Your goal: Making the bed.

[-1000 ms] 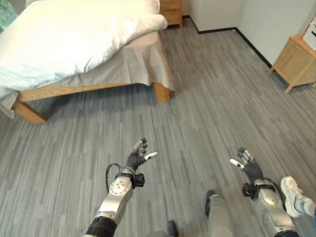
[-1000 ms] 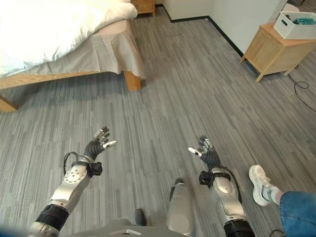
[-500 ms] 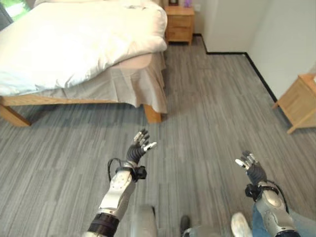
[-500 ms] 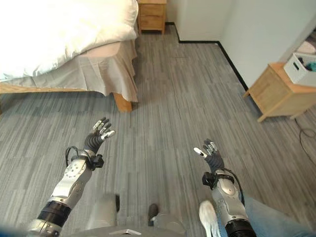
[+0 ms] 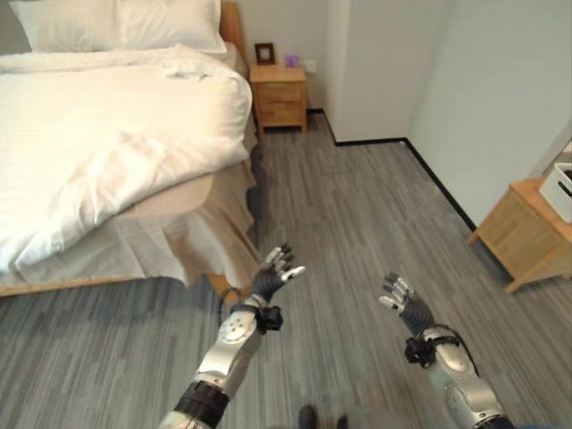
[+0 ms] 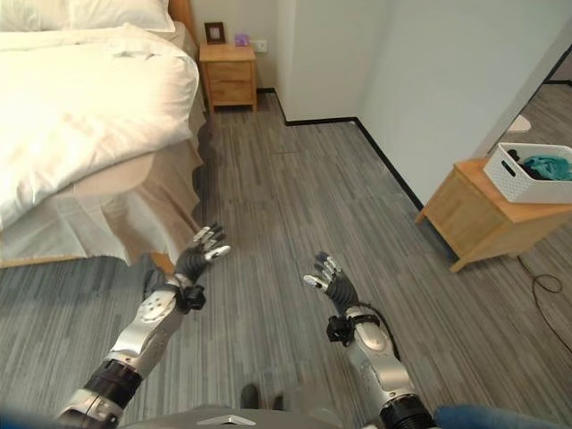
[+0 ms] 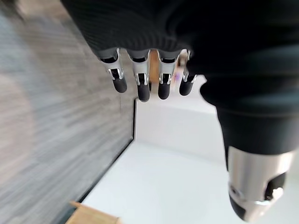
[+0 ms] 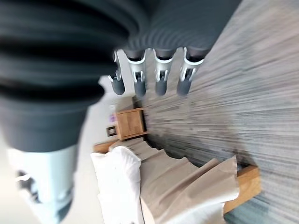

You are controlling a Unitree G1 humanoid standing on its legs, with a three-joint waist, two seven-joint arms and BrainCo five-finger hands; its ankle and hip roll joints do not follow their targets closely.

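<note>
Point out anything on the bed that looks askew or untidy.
The white duvet lies rumpled and skewed, bunched toward the foot corner, leaving the bed skirt and part of the mattress edge bare. Both hands are empty.

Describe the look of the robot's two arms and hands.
Both arms are silver-grey metal with black ribbed bands. The left hand and right hand have silver fingers with dark tips, and a dark ribbed cover over the back and wrist.

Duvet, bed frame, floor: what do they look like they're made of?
Duvet: soft white fabric, matte, puffy with rumpled folds, probably cotton or similar.
Bed frame: light wood, going by the tan colour of the leg and rail; smooth finish.
Floor: grey plank pattern with streaky grain and low sheen; laminate, vinyl or carpet tile, hard to say which.
</note>
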